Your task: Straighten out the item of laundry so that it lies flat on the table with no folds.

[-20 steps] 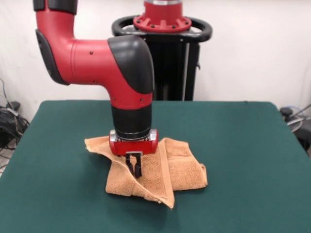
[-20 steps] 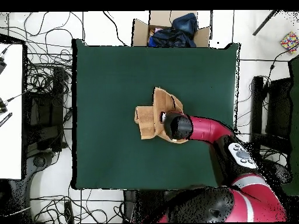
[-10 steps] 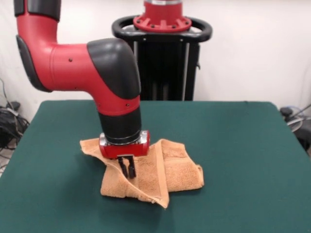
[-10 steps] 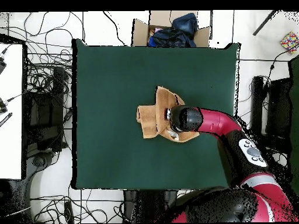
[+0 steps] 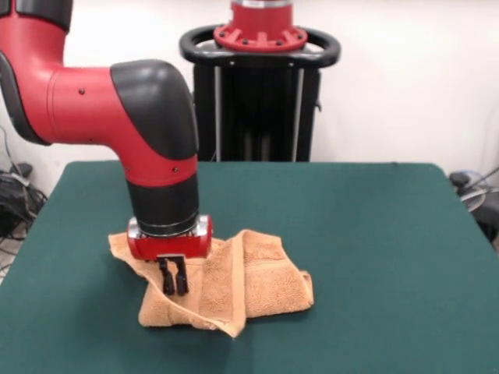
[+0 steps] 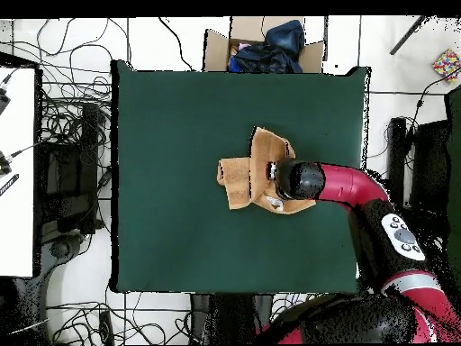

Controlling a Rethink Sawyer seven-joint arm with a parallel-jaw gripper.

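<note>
The orange-tan towel [image 5: 249,276] lies crumpled and folded over itself on the dark green table [image 5: 374,249], left of centre in the front view. It also shows in the overhead view [image 6: 241,178], right of the table's [image 6: 171,135] middle. My gripper [image 5: 174,279] points straight down onto the towel's left part, with its black fingers [image 5: 181,278] close together and pinching a raised fold of the towel. In the overhead view the arm's wrist [image 6: 302,180] hides the gripper and part of the towel.
The robot's black pedestal [image 5: 261,86] stands behind the table's far edge. In the overhead view a cardboard box with dark clothes [image 6: 263,47] sits beyond the table's top edge, and cables [image 6: 76,135] lie on the floor at the left.
My gripper has moved left in the front view (right in the overhead view), dragging the towel along with it. The fingers stay closed on the fold.
</note>
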